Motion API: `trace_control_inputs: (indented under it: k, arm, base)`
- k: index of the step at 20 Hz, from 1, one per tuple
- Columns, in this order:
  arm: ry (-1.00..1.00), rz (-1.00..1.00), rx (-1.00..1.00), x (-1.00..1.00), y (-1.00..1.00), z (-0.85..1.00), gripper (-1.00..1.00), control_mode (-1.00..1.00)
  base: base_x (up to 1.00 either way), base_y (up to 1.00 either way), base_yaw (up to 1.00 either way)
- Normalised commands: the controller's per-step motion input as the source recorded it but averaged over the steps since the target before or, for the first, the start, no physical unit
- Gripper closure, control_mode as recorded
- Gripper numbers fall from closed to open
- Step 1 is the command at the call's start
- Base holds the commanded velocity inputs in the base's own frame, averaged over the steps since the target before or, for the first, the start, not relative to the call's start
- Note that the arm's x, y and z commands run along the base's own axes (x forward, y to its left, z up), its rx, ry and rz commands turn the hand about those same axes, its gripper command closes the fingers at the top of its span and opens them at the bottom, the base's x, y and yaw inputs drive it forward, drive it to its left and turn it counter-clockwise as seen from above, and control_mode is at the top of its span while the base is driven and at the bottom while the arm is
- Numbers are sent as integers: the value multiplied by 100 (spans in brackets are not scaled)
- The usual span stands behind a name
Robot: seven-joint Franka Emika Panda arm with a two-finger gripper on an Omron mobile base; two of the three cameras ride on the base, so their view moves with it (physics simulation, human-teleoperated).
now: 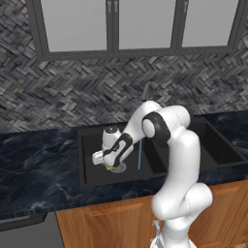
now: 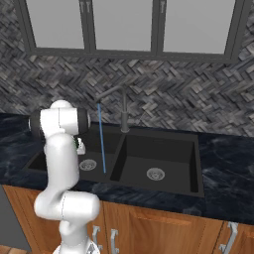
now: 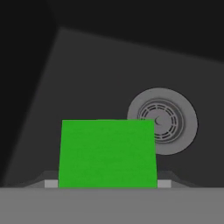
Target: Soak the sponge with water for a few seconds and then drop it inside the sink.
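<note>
The gripper (image 1: 112, 167) hangs low inside the left basin of the black sink (image 1: 87, 145), closed on the sponge (image 1: 111, 167), and from the left base camera a sliver of green and yellow peeks out right beneath the hand. Through the hand camera the sponge (image 3: 108, 153) sits squarely between the jaws, its bright green face broad and flat, covering the lower middle of the picture. Just behind it, up and to the right, lies the round silver drain (image 3: 168, 122) on the dark basin floor, the sponge's corner overlapping its edge.

The water (image 1: 139, 155) falls as a thin blue stream just to the right of the gripper in the left base view, near but apart from the sponge. In the right base view the stream (image 2: 101, 139) drops from the dark faucet (image 2: 121, 106) into the left basin.

The arm rises from the base, bends hard at the elbow over the sink's front rim, and reaches forward and down, with the wrist turned so the hand points into the basin.
</note>
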Motion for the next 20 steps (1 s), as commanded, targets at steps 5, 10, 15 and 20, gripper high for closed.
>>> trace_control_inputs:
  k: [5, 10, 15, 20]
  arm:
    - [0, 0, 0, 9, 6, -33, 100, -100]
    - [0, 0, 0, 15, 9, -28, 100, -100]
    - [0, 0, 0, 16, 2, -32, 100, -100]
    - [0, 0, 0, 6, 0, -22, 100, -100]
  base:
    - [0, 0, 0]
    - [0, 0, 0]
    - [0, 0, 0]
    - [0, 0, 0]
